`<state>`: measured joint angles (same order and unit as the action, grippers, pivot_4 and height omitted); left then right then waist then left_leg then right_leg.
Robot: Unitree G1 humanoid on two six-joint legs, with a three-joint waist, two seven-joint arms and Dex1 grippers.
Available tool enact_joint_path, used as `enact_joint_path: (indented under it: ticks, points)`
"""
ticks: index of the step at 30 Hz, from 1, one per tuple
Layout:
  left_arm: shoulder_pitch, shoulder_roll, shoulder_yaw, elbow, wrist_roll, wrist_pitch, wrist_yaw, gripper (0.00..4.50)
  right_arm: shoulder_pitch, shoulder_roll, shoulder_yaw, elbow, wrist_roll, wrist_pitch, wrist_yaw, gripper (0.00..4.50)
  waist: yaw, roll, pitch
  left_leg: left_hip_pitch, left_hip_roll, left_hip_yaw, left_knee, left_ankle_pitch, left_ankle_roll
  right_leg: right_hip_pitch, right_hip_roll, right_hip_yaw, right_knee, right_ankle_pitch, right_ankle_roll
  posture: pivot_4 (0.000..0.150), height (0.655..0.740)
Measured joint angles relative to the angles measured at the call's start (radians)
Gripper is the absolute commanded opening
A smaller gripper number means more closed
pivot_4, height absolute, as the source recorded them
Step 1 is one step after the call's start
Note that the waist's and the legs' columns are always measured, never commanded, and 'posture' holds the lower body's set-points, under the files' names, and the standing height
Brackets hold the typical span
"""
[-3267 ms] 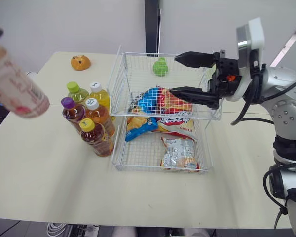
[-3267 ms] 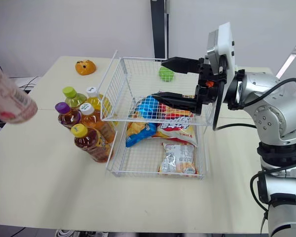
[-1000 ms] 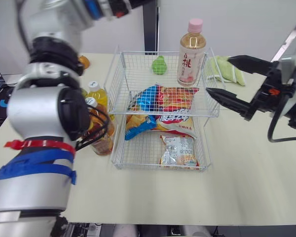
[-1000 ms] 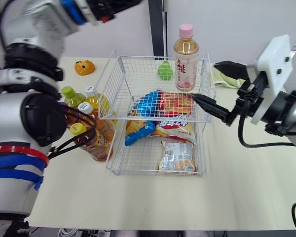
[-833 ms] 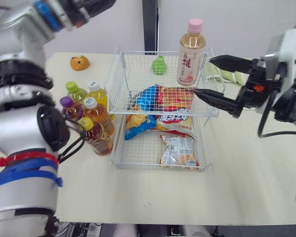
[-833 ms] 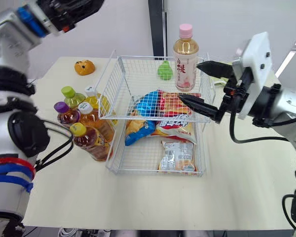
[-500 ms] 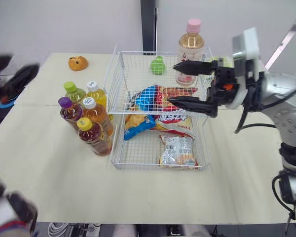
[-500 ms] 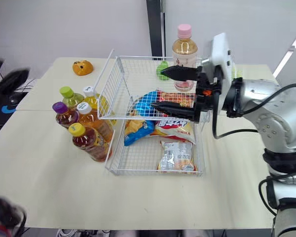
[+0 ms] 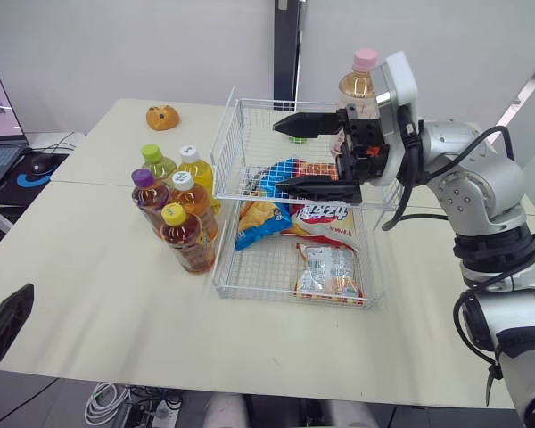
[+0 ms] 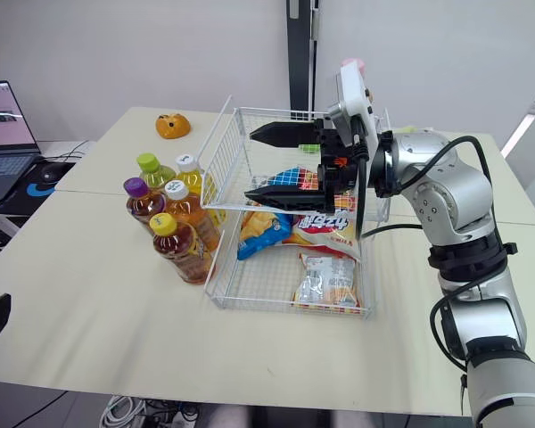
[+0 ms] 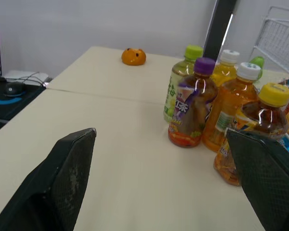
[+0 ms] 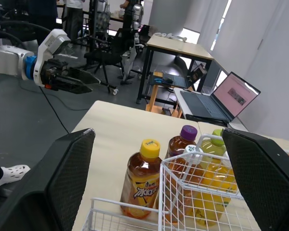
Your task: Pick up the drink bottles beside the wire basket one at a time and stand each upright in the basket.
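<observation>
Now left hand [image 11: 160,134], right hand [image 9: 279,155] apart; snack bags [image 9: 319,214] in wire basket [image 9: 285,298], 5 bottles [image 9: 184,201] beside.

We see the wire basket [image 9: 230,152] as thin metal wire under a smooth white coating. The drink bottles [image 11: 197,110] look like clear, glossy plastic that catches the light, with matt coloured caps [image 11: 275,94] and shiny printed labels. The snack packets [image 9: 328,272] are crinkled, glossy foil. The worktop [image 9: 98,267] is smooth, matt and cream. The fingers [image 11: 70,173] of the left tool [image 11: 160,139] are matt black with a finely grained face.
</observation>
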<state>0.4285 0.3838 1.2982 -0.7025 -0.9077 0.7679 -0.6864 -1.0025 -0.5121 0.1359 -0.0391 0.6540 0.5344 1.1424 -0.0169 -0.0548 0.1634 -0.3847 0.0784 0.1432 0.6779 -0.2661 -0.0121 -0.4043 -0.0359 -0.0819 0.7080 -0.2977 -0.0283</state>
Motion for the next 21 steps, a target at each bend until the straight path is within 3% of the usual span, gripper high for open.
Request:
enact_joint_path:
  ticks: [4, 9, 13, 21]
  points:
    - [-0.134, 0.112, -0.171, 0.014, 0.031, -0.045, 0.102, 4.48, 0.011, -0.018, -0.008, -0.037, -0.006, 0.013, -0.013, 4.5, 0.006, 0.002, -0.001, 0.0, -0.001, -0.001, 0.0, 0.0, 0.0, 0.0, 0.0, 0.0, 0.002, 0.0, -0.001, 0.15, 0.74]
    - [-0.374, 0.212, -0.461, 0.167, 0.167, -0.108, 0.2, 4.48, 0.055, -0.058, -0.05, -0.126, -0.004, 0.067, -0.073, 4.5, 0.008, 0.002, -0.001, -0.001, -0.001, 0.001, -0.001, 0.0, 0.0, -0.001, 0.0, 0.001, 0.0, 0.0, -0.001, 0.15, 0.74]
    - [-0.533, 0.24, -0.646, 0.349, 0.286, -0.187, 0.222, 4.48, 0.096, -0.09, -0.089, -0.198, 0.0, 0.114, -0.127, 4.5, 0.003, 0.002, -0.001, -0.001, 0.0, 0.002, -0.002, 0.0, 0.0, -0.002, 0.0, 0.002, -0.001, 0.0, 0.0, 0.15, 0.74]
    - [-0.72, 0.242, -0.843, 0.597, 0.406, -0.309, 0.192, 4.48, 0.132, -0.13, -0.14, -0.296, 0.027, 0.188, -0.212, 4.5, -0.008, 0.003, -0.001, -0.003, 0.0, 0.002, -0.004, 0.0, -0.001, -0.002, 0.001, 0.001, -0.005, 0.0, 0.0, 0.15, 0.74]
